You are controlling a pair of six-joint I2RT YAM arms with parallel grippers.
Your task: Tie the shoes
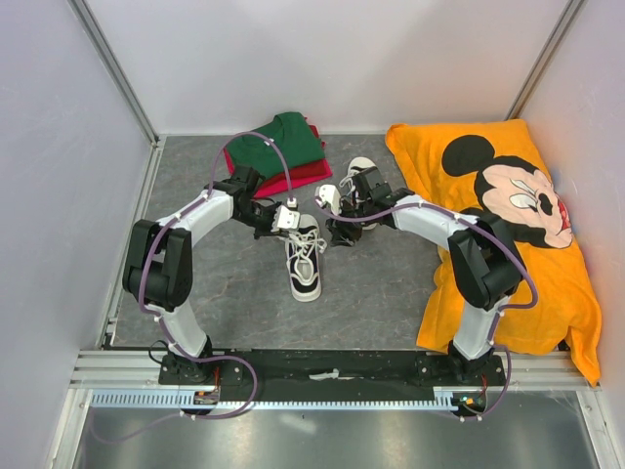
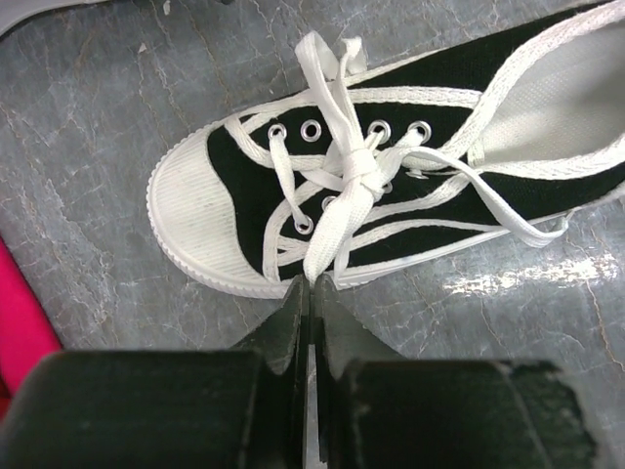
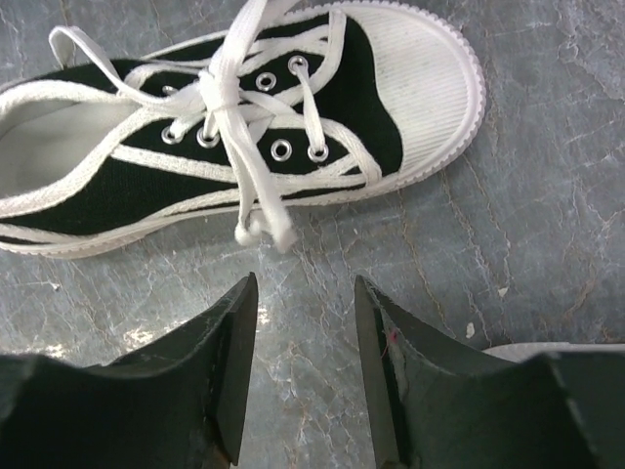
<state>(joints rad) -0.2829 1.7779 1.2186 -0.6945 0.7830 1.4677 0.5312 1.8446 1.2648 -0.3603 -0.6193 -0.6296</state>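
One of the shoes (image 1: 304,264), black with a white toe cap, lies mid-table with its toe away from the arm bases. Its white laces cross in a knot (image 2: 356,168). My left gripper (image 2: 312,285) is shut on a flat lace strand (image 2: 337,220) that runs from the knot over the shoe's side. My right gripper (image 3: 306,288) stands open above bare mat on the shoe's other side, a little short of a loose lace end (image 3: 266,231). The second shoe (image 1: 360,169) lies farther back, partly hidden behind the right arm.
Folded green cloth (image 1: 278,142) on red cloth (image 1: 305,176) lies at the back, behind the left gripper. A large orange Mickey Mouse cloth (image 1: 518,264) covers the right side. White walls enclose the grey mat (image 1: 371,293).
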